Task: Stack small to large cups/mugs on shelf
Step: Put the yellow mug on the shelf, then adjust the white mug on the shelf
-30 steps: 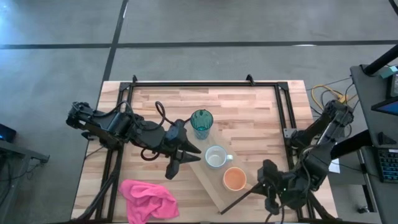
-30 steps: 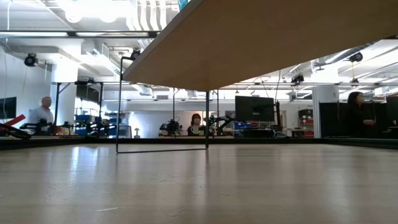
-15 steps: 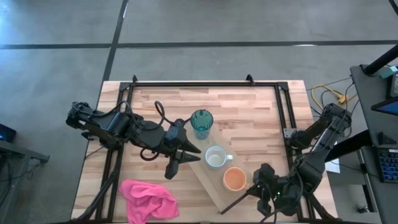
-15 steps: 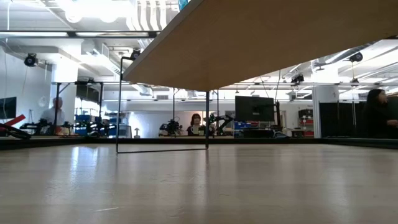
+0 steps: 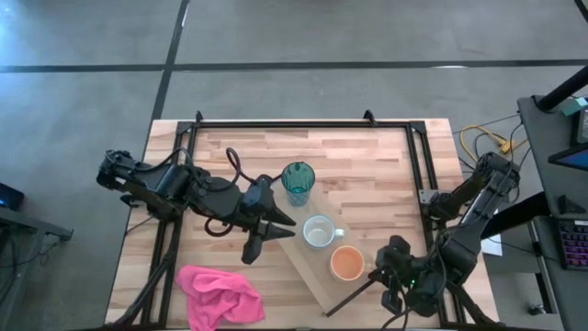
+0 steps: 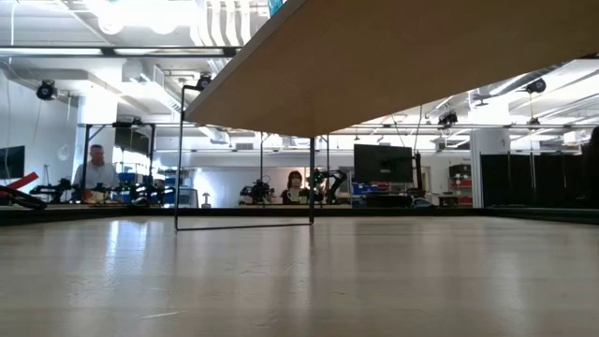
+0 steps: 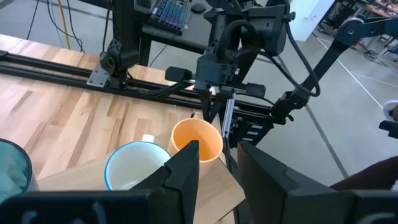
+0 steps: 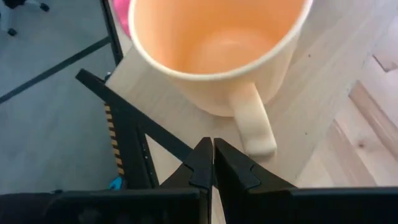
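Slatted table (image 5: 367,175) under me, shelf (image 5: 317,276) standing over it on thin legs, teal tumbler (image 5: 298,182), white mug (image 5: 319,232), orange mug (image 5: 346,264) in a row on it, my left pincer (image 5: 276,230) spread beside the white mug, my right pincer (image 8: 212,163) pressed together just by the orange mug's handle (image 8: 254,124)

Light wood shelf (image 5: 317,271); smooth, matt orange mug (image 8: 217,46).

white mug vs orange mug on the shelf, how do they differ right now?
Colour: the white mug is whitish with a pale blue look inside in the left wrist view; the orange mug is orange inside, pale cream outside.
Place: the white mug sits mid-shelf, between the blue tumbler and the orange mug; the orange mug sits at the end nearest the right pincer.
Neighbour: the shut right pincer is just by the orange mug's handle; none is that close to the white one.
Shared: both upright, empty, short, handled.
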